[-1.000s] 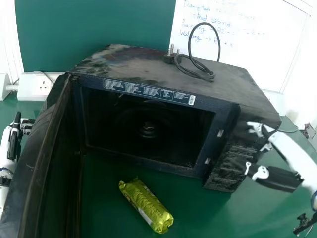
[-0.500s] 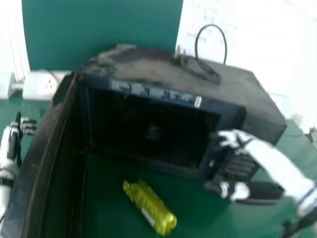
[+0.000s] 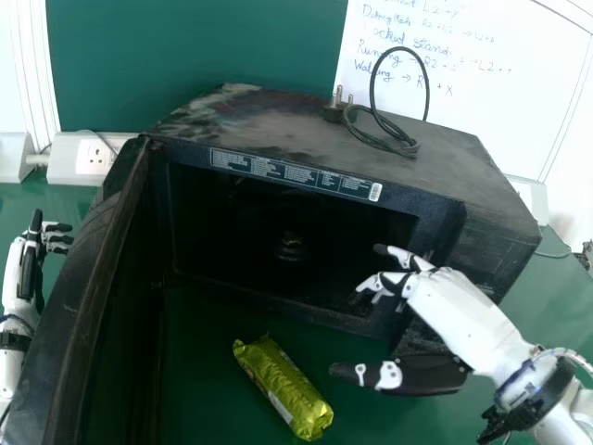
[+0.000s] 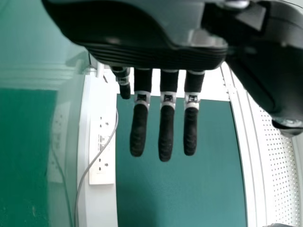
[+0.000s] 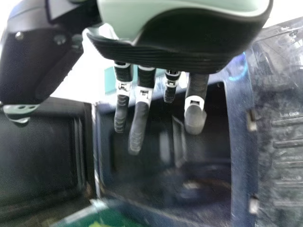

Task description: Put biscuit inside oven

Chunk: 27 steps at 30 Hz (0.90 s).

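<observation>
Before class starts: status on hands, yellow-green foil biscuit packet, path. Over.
Black-and-white right hand open at mouth of black oven; left hand open beyond open door. Packet ungrasped on green table. Nothing else seen blocking.

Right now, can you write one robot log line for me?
Oven door: open | biscuit pack: on table, outside oven | right hand: open, empty, before oven | left hand: open, beside door | task: unfinished

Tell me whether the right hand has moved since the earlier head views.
Yes: against the oven, the right hand has moved left, from the button panel to in front of the opening's right side.
</observation>
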{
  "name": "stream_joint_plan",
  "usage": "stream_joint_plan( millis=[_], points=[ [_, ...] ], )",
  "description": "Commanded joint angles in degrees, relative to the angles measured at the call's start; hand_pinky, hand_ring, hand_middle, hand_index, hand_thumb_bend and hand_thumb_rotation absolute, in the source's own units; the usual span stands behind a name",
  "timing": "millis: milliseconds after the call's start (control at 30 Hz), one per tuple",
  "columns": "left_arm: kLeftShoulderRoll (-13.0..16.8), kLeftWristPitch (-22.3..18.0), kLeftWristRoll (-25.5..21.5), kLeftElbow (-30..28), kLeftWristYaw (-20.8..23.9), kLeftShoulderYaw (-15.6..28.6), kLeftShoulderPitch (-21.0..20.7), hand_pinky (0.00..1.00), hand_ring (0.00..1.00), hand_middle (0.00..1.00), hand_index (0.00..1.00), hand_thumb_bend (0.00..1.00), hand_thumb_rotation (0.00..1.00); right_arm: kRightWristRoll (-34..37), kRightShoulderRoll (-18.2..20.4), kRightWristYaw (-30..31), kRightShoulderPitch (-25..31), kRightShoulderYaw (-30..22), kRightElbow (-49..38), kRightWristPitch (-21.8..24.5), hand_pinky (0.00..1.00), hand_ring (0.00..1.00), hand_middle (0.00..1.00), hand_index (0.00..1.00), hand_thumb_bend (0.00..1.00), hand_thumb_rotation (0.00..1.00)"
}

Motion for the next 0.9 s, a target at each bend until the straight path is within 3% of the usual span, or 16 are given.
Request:
stream_joint_plan(
  millis=[0, 33, 167, 233, 267, 333, 400, 500, 567, 633, 800, 867],
  points=[
    [-0.4, 0.2, 0.9, -1.3, 0.6, -0.7, 0.6, 0.32, 0.35, 0.44, 0.48, 0.52, 0.07, -1.5, -5.4, 5.3, -3.1, 2.4, -3.7, 8.5, 0.01, 0.56, 0.67, 0.80, 1.00, 0.70],
    [-0.5, 0.3, 1.0, -1.5, 0.7, -0.7, 0.6, 0.32, 0.36, 0.44, 0.48, 0.52, 0.07, -2.7, -6.8, 6.7, -4.4, 3.3, -5.2, 11.4, 0.01, 0.59, 0.69, 0.81, 1.00, 0.70],
    [-0.7, 0.2, 1.4, -1.9, 1.0, -0.7, 0.7, 0.32, 0.36, 0.44, 0.48, 0.52, 0.07, -5.5, -9.7, 9.7, -9.4, 8.4, -7.7, 20.1, 0.00, 0.55, 0.65, 0.75, 1.00, 0.72],
    [-0.9, 0.4, 1.5, -2.2, 1.0, -0.7, 0.8, 0.32, 0.36, 0.44, 0.48, 0.52, 0.07, -5.4, -13.7, 14.0, -13.8, 11.7, -8.0, 26.4, 0.00, 0.65, 0.73, 0.82, 1.00, 0.83],
    [-1.1, 0.7, 1.6, -2.6, 1.1, -0.8, 0.8, 0.32, 0.36, 0.44, 0.48, 0.52, 0.07, -5.3, -14.8, 15.4, -15.8, 13.3, -8.1, 29.4, 0.01, 0.68, 0.76, 0.83, 1.00, 0.83],
    [-1.4, 1.3, 1.4, -3.1, 1.1, -0.9, 0.9, 0.33, 0.36, 0.44, 0.48, 0.52, 0.07, -5.4, -15.2, 16.3, -18.6, 16.3, -8.5, 34.3, 0.09, 0.70, 0.79, 0.83, 1.00, 0.80],
    [-1.7, 1.6, 1.4, -3.4, 1.3, -0.9, 0.9, 0.33, 0.36, 0.44, 0.48, 0.52, 0.07, -7.2, -14.8, 15.8, -19.5, 19.8, -9.5, 38.2, 0.08, 0.67, 0.79, 0.84, 1.00, 0.79],
    [-1.9, 1.7, 1.6, -3.6, 1.5, -1.0, 0.9, 0.33, 0.36, 0.44, 0.48, 0.52, 0.07, -9.8, -13.9, 14.9, -20.0, 24.6, -10.4, 41.4, 0.09, 0.56, 0.73, 0.89, 1.00, 0.83],
    [-2.2, 2.1, 1.7, -4.1, 1.8, -1.1, 1.0, 0.33, 0.36, 0.44, 0.48, 0.52, 0.07, -10.7, -13.2, 14.8, -20.8, 27.3, -10.3, 43.1, 0.03, 0.67, 0.81, 0.94, 1.00, 0.85],
    [-2.4, 2.5, 1.6, -4.6, 1.9, -1.2, 1.0, 0.32, 0.36, 0.44, 0.48, 0.52, 0.07, -12.7, -12.9, 14.7, -21.9, 30.4, -10.1, 43.9, 0.04, 0.66, 0.80, 0.93, 1.00, 0.85],
    [-2.7, 3.6, 2.0, -5.7, 2.4, -1.5, 1.1, 0.32, 0.36, 0.44, 0.48, 0.52, 0.07, -19.0, -10.3, 14.9, -23.5, 37.9, -9.0, 44.9, 0.00, 0.77, 0.86, 0.93, 1.00, 0.79],
    [-2.8, 3.8, 2.0, -5.9, 2.5, -1.5, 1.1, 0.32, 0.36, 0.44, 0.48, 0.52, 0.07, -21.4, -9.2, 15.8, -24.3, 40.6, -8.4, 45.4, 0.00, 0.87, 0.92, 0.98, 1.00, 0.78]
  ],
)
